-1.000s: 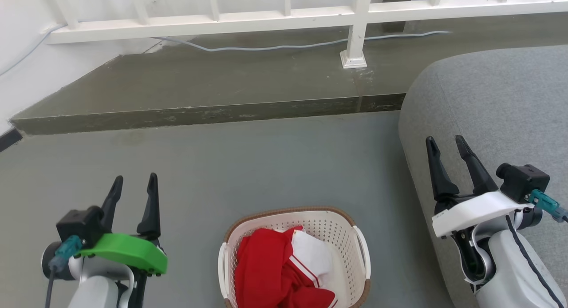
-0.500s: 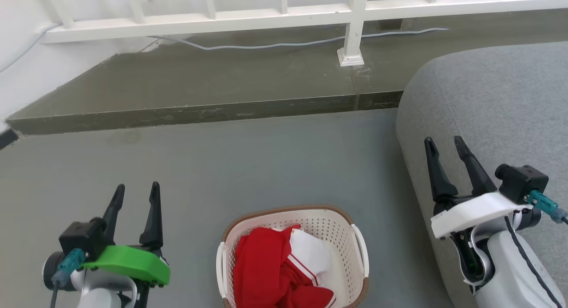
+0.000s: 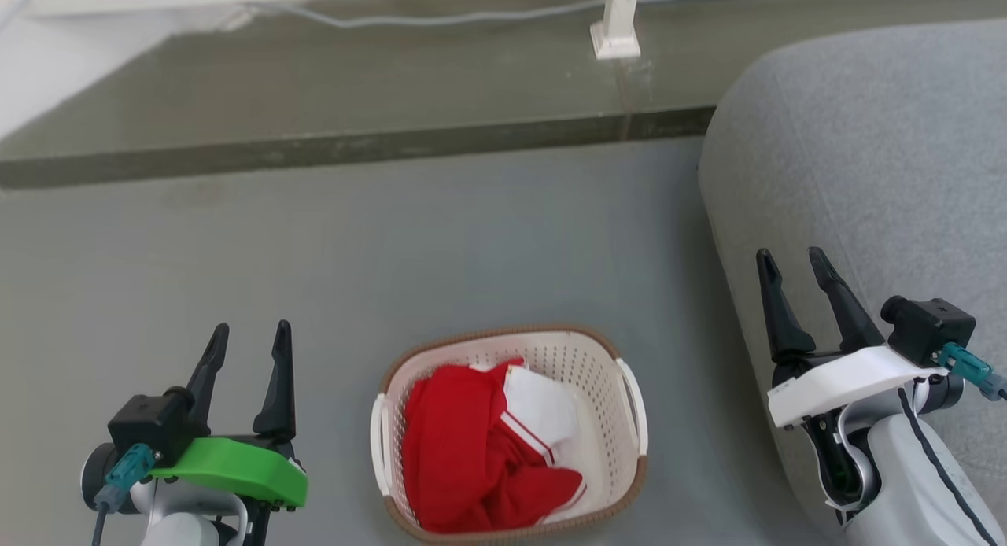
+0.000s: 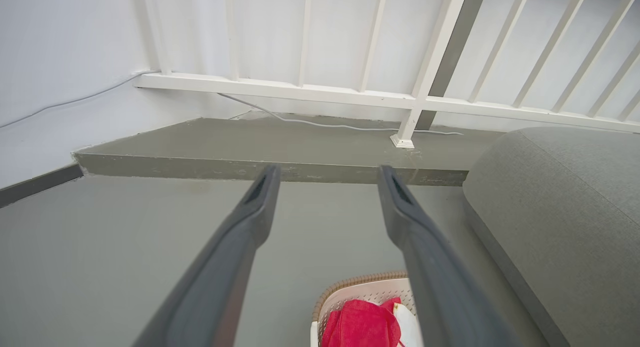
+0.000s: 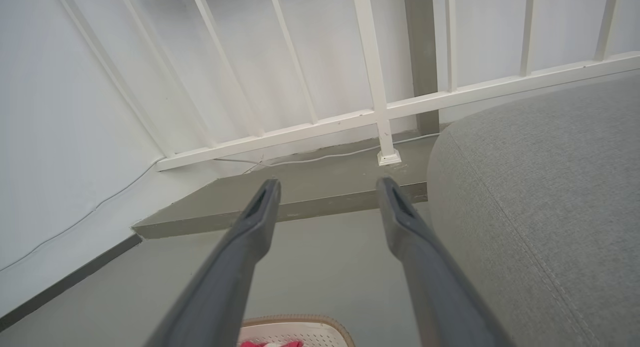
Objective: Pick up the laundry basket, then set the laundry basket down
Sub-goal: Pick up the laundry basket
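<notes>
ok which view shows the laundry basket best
The head view: the laundry basket shows nearly whole from above, red and white clothes inside. The left wrist view shows its far end; the right wrist view, a strip of rim.

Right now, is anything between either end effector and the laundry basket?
Nothing visible does: bare grey floor separates the laundry basket from the left end effector and the right end effector, both open.
</notes>
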Available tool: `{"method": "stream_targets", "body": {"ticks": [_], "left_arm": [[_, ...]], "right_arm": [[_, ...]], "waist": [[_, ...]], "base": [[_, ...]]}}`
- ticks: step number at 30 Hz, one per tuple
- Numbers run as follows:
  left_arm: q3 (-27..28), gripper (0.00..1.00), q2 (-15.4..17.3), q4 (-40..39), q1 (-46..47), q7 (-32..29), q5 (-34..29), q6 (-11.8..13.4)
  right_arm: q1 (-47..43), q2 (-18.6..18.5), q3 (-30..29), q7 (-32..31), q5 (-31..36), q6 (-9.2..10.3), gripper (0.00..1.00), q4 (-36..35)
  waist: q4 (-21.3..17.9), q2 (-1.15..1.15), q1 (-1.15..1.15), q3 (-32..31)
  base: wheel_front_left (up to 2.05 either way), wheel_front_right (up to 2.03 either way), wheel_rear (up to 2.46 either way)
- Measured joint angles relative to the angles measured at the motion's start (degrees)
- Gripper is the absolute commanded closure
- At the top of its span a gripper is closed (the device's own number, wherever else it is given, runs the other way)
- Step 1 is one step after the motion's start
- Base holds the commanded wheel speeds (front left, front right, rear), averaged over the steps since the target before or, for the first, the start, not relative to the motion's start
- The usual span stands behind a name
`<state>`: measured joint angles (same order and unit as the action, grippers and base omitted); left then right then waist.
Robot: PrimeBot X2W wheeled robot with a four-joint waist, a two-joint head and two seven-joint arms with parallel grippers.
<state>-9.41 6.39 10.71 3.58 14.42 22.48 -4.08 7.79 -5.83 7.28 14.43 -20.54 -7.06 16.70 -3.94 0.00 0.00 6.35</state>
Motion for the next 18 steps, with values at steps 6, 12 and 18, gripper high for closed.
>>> {"method": "stream_targets", "body": {"ticks": [6,12,18], "left_arm": [[-0.75,0.0,0.0,0.99,1.42,0.0,0.0,-0.53],[-1.94,0.0,-0.1,3.38,5.26,0.0,0.0,-1.02],[-3.05,0.0,-0.14,7.7,8.55,-1.62,0.02,-1.47]], "right_arm": [[1.3,-0.01,-0.16,0.0,-0.09,0.0,0.0,0.56],[3.59,0.01,0.45,0.0,-0.11,0.0,0.0,2.14],[6.18,0.1,1.72,0.0,-0.73,0.0,0.0,4.56]], "waist": [[-0.24,0.0,0.0,3.93],[-0.15,0.0,0.0,8.15],[0.11,0.0,0.0,12.4]], "base": [[0.0,0.0,0.0],[0.0,0.0,0.0],[0.0,0.0,0.0]]}}
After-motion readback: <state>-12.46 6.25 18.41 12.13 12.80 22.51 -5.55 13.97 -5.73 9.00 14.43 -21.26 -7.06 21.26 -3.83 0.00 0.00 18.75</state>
